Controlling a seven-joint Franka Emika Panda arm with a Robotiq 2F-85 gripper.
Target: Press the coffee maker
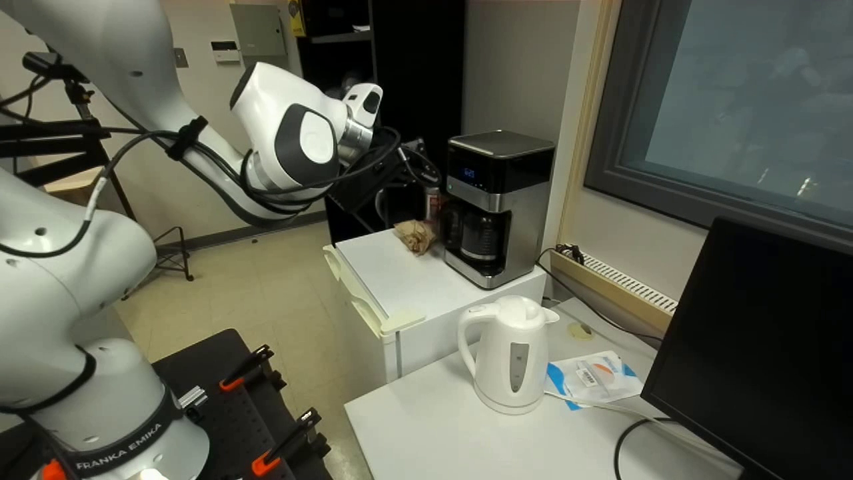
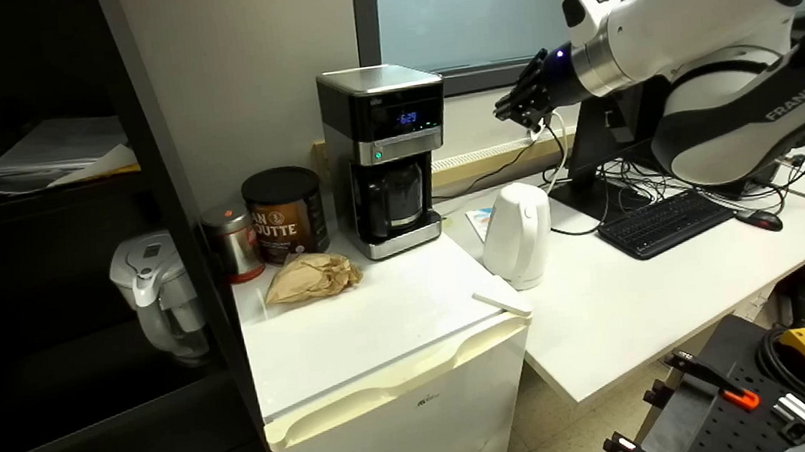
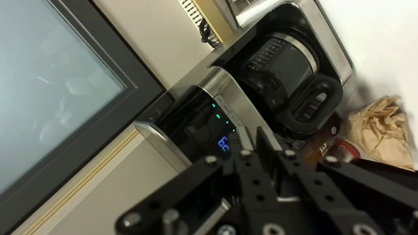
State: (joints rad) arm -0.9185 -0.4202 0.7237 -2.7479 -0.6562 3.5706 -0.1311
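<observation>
The coffee maker is a boxy black and silver machine with a dark glass carafe, standing upright on a white mini fridge. It shows in both exterior views [image 1: 530, 220] [image 2: 393, 147] and in the wrist view [image 3: 192, 127]. Its display is lit blue, and a green light glows on its front strip in an exterior view. My gripper [image 2: 515, 113] is in the air in front of the machine, apart from it. In the wrist view the fingertips [image 3: 256, 138] have a narrow gap with nothing between them. They cover part of the display and button row.
A white electric kettle [image 1: 496, 380] stands on the white desk [image 1: 426, 440] beside the fridge [image 2: 410, 422]. A crumpled paper bag [image 2: 313, 275], a coffee can [image 2: 286, 216] and a steel container [image 2: 234, 241] sit beside the machine. A black monitor [image 1: 766, 347] is on the desk. A window is behind.
</observation>
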